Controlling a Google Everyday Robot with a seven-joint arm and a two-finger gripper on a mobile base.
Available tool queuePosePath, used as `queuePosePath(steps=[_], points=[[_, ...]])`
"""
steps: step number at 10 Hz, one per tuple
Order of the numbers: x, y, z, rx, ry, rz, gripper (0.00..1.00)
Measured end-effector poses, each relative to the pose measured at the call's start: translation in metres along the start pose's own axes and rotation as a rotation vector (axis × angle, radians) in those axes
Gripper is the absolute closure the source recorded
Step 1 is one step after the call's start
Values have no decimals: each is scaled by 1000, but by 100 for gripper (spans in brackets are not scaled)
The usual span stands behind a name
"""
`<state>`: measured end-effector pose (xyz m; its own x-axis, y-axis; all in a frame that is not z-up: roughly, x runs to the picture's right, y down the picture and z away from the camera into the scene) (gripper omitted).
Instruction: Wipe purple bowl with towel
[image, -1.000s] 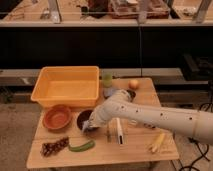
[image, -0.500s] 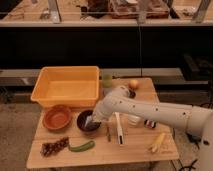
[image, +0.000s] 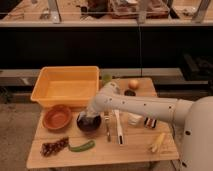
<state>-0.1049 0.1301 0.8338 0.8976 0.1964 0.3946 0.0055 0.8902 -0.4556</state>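
The purple bowl (image: 88, 123) sits on the wooden table (image: 100, 150), just right of an orange bowl. My white arm reaches in from the right and bends down to it. My gripper (image: 90, 118) is down inside the purple bowl, over its middle. A towel cannot be made out; anything in the gripper is hidden by the arm's end and the dark bowl.
An orange bowl (image: 57, 117) stands left of the purple bowl. A large yellow tub (image: 66, 86) stands behind. A green chili (image: 81, 146) and dark grapes (image: 54, 147) lie in front. Utensils (image: 113, 127), a banana (image: 157, 142), an orange fruit (image: 133, 84) and small containers lie to the right.
The gripper has moved sideways at the purple bowl. The arm's elbow has swung further over the table.
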Motion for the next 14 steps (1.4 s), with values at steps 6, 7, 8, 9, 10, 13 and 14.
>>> queuePosePath(steps=[6, 7, 8, 9, 10, 13, 14], points=[[-19, 57, -25, -38, -98, -83, 100], [-14, 67, -31, -48, -103, -102, 100], [-8, 74, -37, -55, -105, -116, 100], [2, 77, -42, -59, -102, -122, 100], [14, 76, -45, -59, -89, -125, 100], [32, 48, -38, -29, -41, -94, 100], [31, 27, -30, -3, -18, -70, 100]])
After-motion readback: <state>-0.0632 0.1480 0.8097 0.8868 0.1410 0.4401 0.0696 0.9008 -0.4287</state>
